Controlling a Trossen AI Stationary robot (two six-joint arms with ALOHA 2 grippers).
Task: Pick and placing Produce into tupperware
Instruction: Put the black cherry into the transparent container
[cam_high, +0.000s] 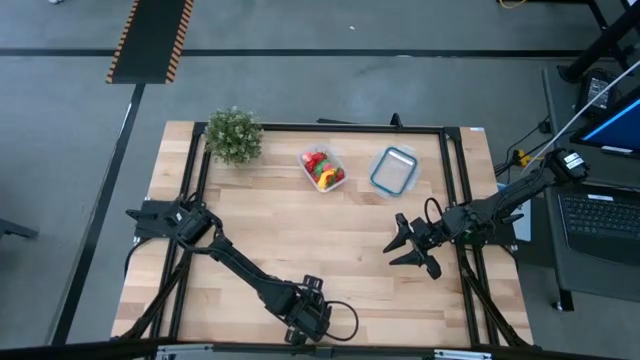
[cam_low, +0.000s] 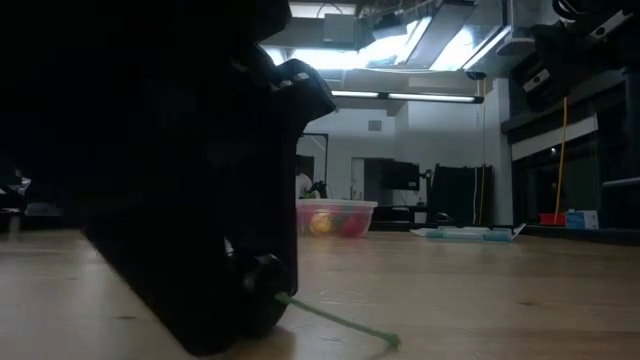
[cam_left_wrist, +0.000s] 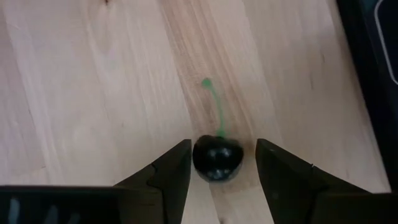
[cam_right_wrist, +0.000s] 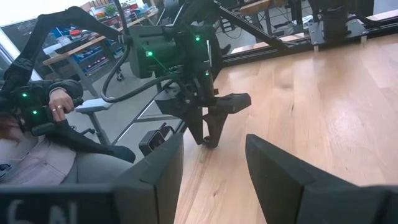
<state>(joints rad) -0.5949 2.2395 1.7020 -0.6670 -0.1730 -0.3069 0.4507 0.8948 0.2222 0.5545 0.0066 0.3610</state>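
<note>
A dark cherry (cam_left_wrist: 216, 160) with a green stem (cam_left_wrist: 216, 109) lies on the wooden table near its front edge. My left gripper (cam_left_wrist: 222, 144) points steeply down over it. The gripper is open, with one finger on each side of the cherry and a narrow gap to each. In the low view the stem (cam_low: 335, 318) sticks out from under the dark left gripper (cam_low: 215, 250). The clear tupperware (cam_high: 322, 168), with red, yellow and green produce in it, stands at the far middle. My right gripper (cam_high: 410, 245) waits open above the right middle of the table.
A clear lid with a blue rim (cam_high: 394, 170) lies to the right of the tupperware. A bushy potted plant (cam_high: 234, 135) stands at the far left. A black frame (cam_high: 320, 127) runs around the table. A seated person (cam_right_wrist: 43, 118) shows beyond the table in the right wrist view.
</note>
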